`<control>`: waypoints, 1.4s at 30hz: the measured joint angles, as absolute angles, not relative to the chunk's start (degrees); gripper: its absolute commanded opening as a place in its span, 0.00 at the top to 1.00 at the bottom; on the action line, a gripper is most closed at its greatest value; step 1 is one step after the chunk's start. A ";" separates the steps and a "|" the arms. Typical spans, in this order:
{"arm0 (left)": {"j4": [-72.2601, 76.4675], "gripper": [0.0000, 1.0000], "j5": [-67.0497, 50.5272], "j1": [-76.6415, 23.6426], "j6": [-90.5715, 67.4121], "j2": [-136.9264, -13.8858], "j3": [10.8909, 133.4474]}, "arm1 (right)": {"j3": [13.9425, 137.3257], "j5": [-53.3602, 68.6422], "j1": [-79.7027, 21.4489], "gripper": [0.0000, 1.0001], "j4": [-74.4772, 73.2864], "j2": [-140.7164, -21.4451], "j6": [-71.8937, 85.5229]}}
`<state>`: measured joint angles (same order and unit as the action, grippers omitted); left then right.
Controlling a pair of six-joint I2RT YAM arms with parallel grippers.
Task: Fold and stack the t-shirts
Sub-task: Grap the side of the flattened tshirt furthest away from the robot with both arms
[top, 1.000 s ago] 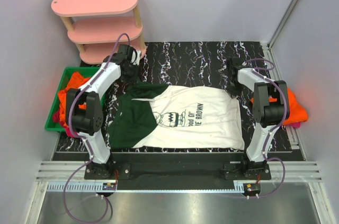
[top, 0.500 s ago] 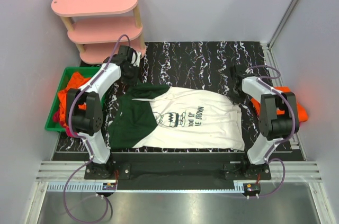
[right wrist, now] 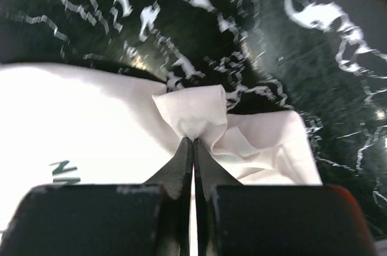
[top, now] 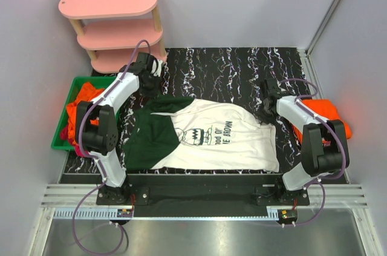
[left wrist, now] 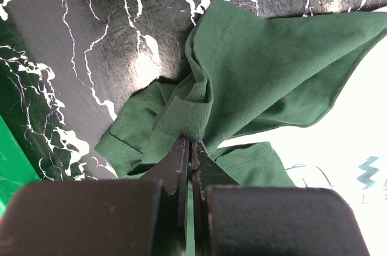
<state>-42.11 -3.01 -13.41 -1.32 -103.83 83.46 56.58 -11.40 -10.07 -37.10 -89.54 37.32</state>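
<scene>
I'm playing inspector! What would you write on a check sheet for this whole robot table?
Surface: black table with white marbling.
Job's things: white t-shirt with green sleeves, spread on the table; orange clothes in a green bin on the left; orange pile at the right edge.
Clutter: nothing seen.
Grippers: left gripper shut on a bunched green sleeve; right gripper shut on a white corner of the same shirt.
Cables: purple cables loop along both arms.
Surroundings: pink shelf at the back left; pale walls.
</scene>
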 measured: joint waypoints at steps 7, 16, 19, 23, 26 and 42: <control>-42.11 1.00 -3.01 -13.45 -1.32 -103.83 83.46 | 55.35 -7.77 -10.94 0.92 -37.58 -89.54 37.19; -42.33 1.00 -2.98 -13.47 -1.34 -103.85 82.63 | 56.21 -10.83 -10.96 0.62 -38.79 -88.23 38.70; -42.33 1.00 -2.98 -13.58 -1.34 -103.85 82.50 | 58.17 -12.84 -10.98 0.61 -38.79 -88.27 38.68; -42.33 1.00 -2.98 -13.67 -1.34 -103.85 82.43 | 60.14 -15.75 -10.98 0.61 -37.93 -89.60 38.72; -42.35 1.00 -2.98 -13.72 -1.34 -103.85 82.43 | 60.25 -17.30 -10.76 0.61 -37.47 -91.42 38.94; -42.35 1.00 -2.96 -13.78 -1.34 -104.07 82.46 | 62.28 -23.53 -6.81 0.62 -36.21 -101.78 40.82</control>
<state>-42.35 -2.96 -13.78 -1.34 -104.07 82.46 62.28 -23.53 -6.81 -36.21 -101.78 40.82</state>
